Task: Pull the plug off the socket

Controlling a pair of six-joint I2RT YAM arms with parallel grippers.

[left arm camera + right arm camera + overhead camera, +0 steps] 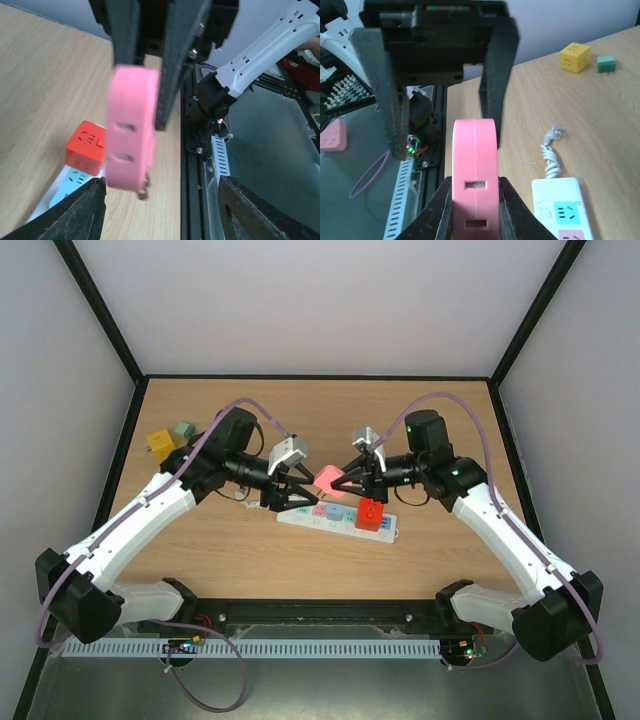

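The pink plug (328, 480) hangs in the air above the white power strip (296, 517), its prongs free of the outlets. My right gripper (345, 480) is shut on it; in the right wrist view the plug (475, 165) sits squeezed between my two fingers (440, 210). In the left wrist view the plug (132, 130) hangs from the right arm's fingers (175, 60). My left gripper (290, 495) is open and empty, its jaws spread wide at the strip's left end (75, 177). A red cube plug (370, 514) stays seated in the strip.
A yellow cube (160, 442) and a small green plug (184, 430) lie at the far left. The strip's coiled white cable (550, 157) lies beyond its end. The black frame rail (192, 200) runs along the table's near edge.
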